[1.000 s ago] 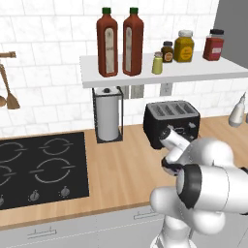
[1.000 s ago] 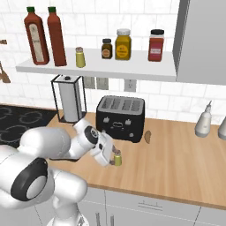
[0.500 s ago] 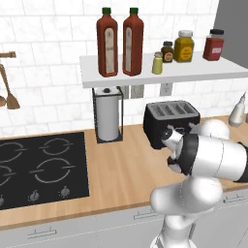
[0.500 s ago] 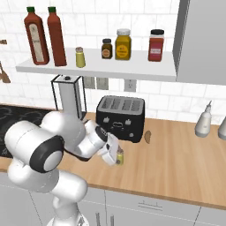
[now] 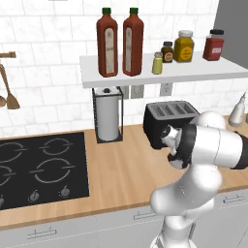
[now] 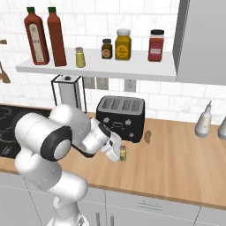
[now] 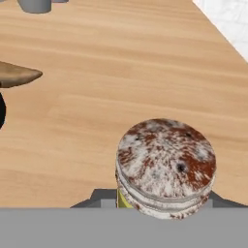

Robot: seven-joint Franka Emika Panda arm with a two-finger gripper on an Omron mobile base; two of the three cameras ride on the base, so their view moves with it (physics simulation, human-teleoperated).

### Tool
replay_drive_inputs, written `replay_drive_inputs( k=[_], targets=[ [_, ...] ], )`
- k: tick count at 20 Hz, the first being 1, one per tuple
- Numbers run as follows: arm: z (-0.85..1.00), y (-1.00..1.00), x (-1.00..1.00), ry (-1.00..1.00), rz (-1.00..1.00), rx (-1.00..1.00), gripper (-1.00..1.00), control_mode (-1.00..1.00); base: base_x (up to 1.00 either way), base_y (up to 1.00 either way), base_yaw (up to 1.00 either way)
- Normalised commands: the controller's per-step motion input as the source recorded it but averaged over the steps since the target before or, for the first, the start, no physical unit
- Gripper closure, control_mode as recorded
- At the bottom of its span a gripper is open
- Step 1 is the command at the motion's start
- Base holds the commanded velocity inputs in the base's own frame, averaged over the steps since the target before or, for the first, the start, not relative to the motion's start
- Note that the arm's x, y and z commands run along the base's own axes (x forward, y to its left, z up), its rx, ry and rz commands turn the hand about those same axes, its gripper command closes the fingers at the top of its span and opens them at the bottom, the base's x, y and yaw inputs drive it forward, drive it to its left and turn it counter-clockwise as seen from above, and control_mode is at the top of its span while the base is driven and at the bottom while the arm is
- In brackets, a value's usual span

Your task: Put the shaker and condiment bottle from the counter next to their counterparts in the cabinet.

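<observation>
Squeezing shaker low on counter, in front of toaster. Gripper fingers closed snug on shaker sides. Lift straight up, slow, keep upright. Then carry to shelf, set beside twin shaker.

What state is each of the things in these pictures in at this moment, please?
shaker: upright on the counter, between the closed fingers
gripper: shut on the shaker
second shaker: upright on the shelf
two condiment bottles: upright on the shelf, capped
toaster: slots empty
hob: bare
</observation>
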Motion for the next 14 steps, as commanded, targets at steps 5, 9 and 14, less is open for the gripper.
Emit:
replay_drive_inputs(
  k=[5,9,14],
  targets=[
    [0.55,-0.07,-0.23,-0.02,0.23,0.00,1.00,-1.00,0.00,0.00,0.00],
    [0.48,-0.11,-0.50,-0.03,0.20,0.00,1.00,-1.00,0.00,0.00,0.00],
    [0.42,-0.05,-0.38,-0.01,0.18,0.00,1.00,-1.00,0.00,0.00,0.00]
  ],
)
